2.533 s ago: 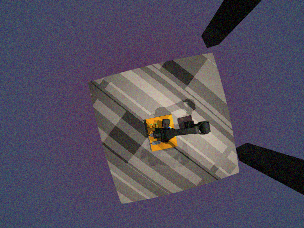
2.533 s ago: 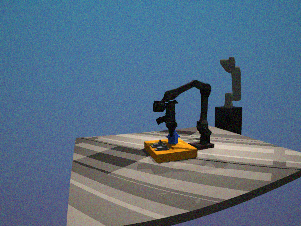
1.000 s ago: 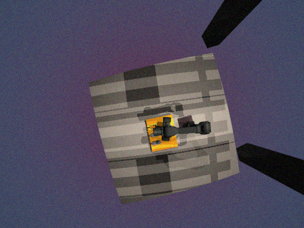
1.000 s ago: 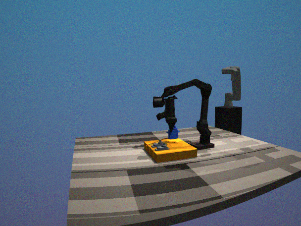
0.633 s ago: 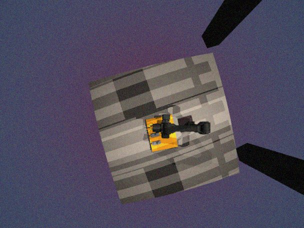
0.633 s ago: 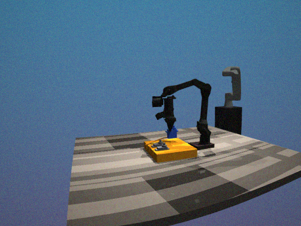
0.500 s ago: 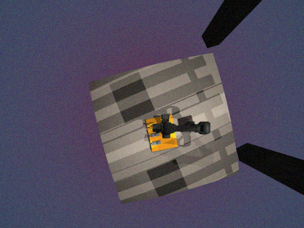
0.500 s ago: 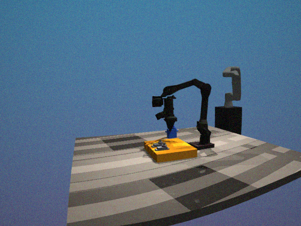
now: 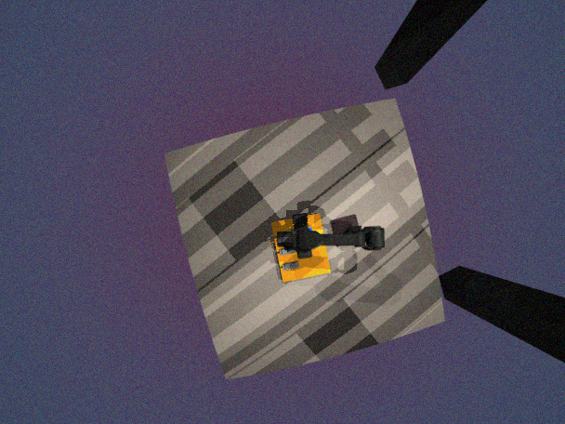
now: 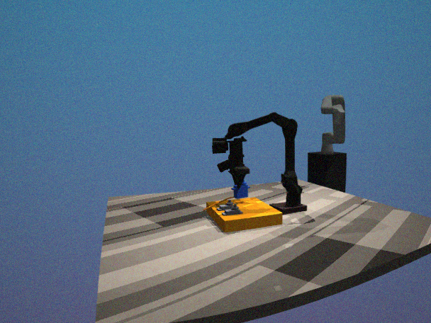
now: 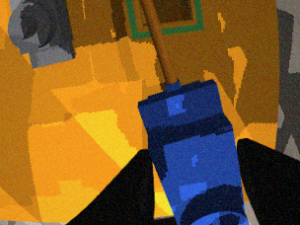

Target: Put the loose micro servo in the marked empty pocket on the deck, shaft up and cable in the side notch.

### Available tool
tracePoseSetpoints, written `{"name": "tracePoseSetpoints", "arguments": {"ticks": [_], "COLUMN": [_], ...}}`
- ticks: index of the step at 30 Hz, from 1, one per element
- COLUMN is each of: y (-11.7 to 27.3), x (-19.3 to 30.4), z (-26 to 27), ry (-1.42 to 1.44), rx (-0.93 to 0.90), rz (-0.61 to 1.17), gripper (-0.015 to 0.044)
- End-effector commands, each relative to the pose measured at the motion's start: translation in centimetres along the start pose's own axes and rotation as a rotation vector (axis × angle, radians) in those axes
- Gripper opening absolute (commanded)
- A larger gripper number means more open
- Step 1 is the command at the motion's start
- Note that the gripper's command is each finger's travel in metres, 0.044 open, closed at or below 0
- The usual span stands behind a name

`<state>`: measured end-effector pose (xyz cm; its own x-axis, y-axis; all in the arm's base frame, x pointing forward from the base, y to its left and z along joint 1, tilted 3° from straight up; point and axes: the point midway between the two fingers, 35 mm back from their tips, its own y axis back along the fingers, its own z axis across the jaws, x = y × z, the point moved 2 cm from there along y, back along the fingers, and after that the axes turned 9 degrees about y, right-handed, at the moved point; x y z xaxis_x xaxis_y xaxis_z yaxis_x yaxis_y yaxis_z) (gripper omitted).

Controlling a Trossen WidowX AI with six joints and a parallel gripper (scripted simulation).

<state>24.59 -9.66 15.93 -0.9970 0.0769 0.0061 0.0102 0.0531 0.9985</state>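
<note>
My gripper [image 10: 239, 185] [image 11: 194, 154] is shut on the blue micro servo [image 10: 241, 192] [image 11: 202, 163], with one black finger on each side. The servo hangs upright over the deck [image 9: 307, 275] [image 10: 253, 222] [image 11: 74, 148]; its round shaft end faces up toward the wrist camera. Its orange-brown cable [image 11: 160, 45] runs from the servo's end across the marked pocket. The pocket's green outline [image 11: 198, 15] shows at the top of the wrist view, beyond the servo, which is outside it. The pocket's far side is cut off. In the top view the arm covers most of the servo.
Grey servos [image 9: 291, 266] [image 10: 232, 212] [image 11: 49, 30] stand on the deck beside the pocket. The arm's base [image 10: 295, 207] stands on the table just beyond the deck. A grey arm [image 10: 339, 124] on a black pedestal [image 10: 327, 170] stands behind.
</note>
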Motion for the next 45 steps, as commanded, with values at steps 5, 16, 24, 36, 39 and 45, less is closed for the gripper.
{"name": "tracePoseSetpoints", "arguments": {"ticks": [5,16,24,36,39,45], "y": [0.5,0.6,0.7,-0.9,-1.3,-1.3], "x": [-3.4,-7.4,-8.7,-8.8,-8.8,-8.8], "z": [-0.4,-0.8,-0.9,-0.7,-0.7,-0.7], "ry": [-0.003,-0.003,0.058,0.058,0.058,0.058], "rx": [0.004,0.004,0.005,0.005,0.005,0.005], "rz": [-0.021,-0.025,-0.025,-0.026,-0.026,-0.026], "gripper": [0.0,0.0,0.0,0.0,0.0,0.0]}}
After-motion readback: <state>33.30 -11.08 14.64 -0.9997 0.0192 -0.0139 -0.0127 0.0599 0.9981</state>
